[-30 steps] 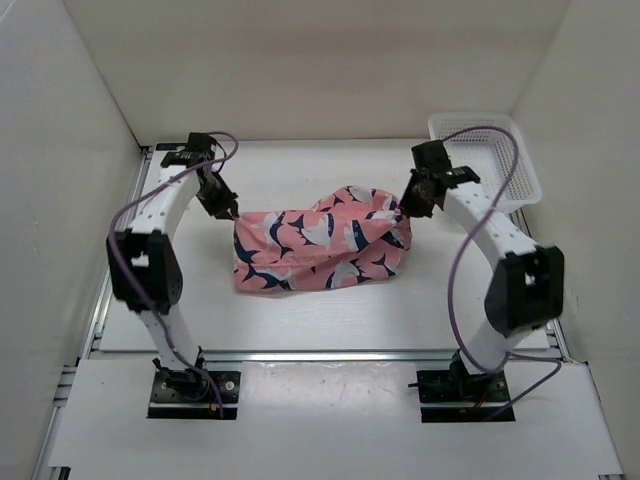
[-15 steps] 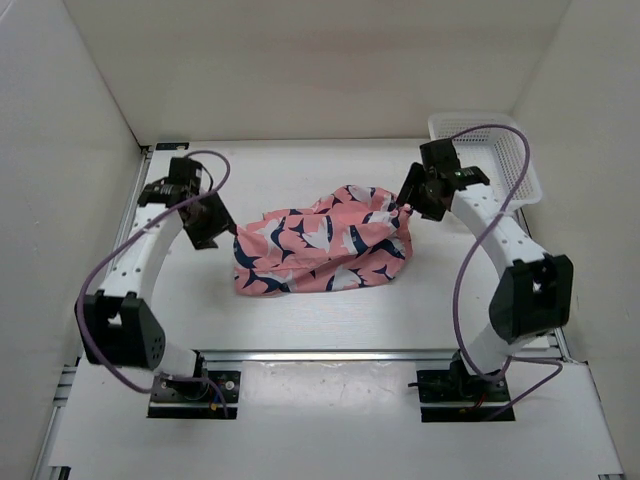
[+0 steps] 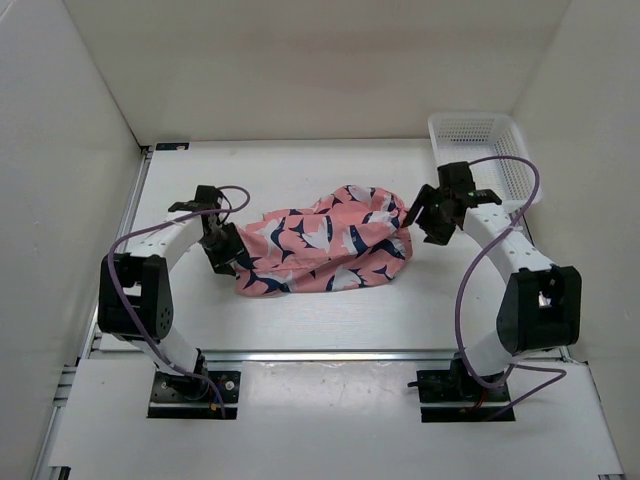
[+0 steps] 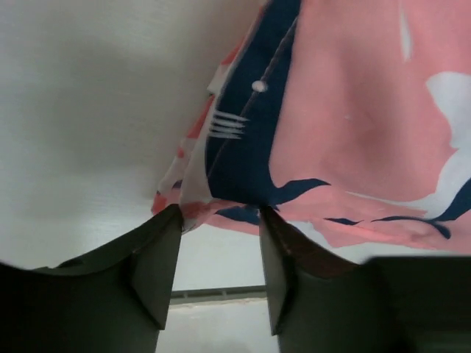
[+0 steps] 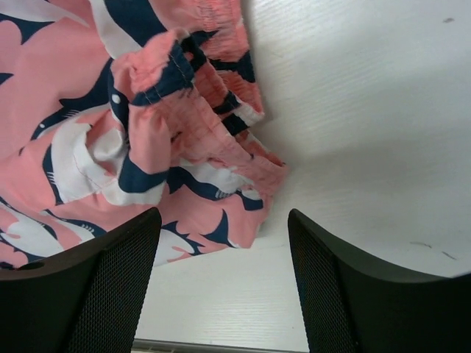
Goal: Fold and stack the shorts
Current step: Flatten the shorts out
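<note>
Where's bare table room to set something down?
Bare: the far strip between the shorts and the back wall, and the near strip between the shorts and the front rail. Crowded: both ends of the shorts, at the left gripper and right gripper, and the far-right corner with the basket.
</note>
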Robot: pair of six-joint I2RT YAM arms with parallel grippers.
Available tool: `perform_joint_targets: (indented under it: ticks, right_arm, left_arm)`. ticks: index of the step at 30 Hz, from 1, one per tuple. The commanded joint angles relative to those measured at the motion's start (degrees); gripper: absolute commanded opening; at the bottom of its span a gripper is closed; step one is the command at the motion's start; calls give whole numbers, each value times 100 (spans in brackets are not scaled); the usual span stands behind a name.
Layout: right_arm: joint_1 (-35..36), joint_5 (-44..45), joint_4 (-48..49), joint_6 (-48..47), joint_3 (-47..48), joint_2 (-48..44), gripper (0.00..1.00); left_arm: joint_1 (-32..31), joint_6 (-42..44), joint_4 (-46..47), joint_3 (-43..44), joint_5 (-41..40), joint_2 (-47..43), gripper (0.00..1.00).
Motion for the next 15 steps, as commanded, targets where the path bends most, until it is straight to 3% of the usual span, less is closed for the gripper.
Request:
perform_joint_targets:
  ticks: [1, 2, 4, 11, 14, 15]
  right_arm:
    - [-68, -642, 585, 133, 32, 215, 73]
    - [-68, -747, 586, 133, 102, 416, 71]
    - [-121, -932, 735, 185, 225, 593, 70]
    - [-121, -995, 859, 300, 682, 1050, 64]
    - [-121, -995, 859, 352, 832, 1287, 51]
    - [-121, -995, 859, 405, 910, 1349, 38]
  left_arm:
    - [-106, 115, 292, 290, 279, -36, 53]
    - [-106, 115, 292, 360, 340, -36, 29]
    - [-106, 115, 292, 361, 341, -36, 11]
    - [-106, 62, 292, 361, 341, -325, 11]
    - [-106, 10, 230, 361, 279, -545, 11]
    - [-106, 10, 230, 361, 279, -546, 11]
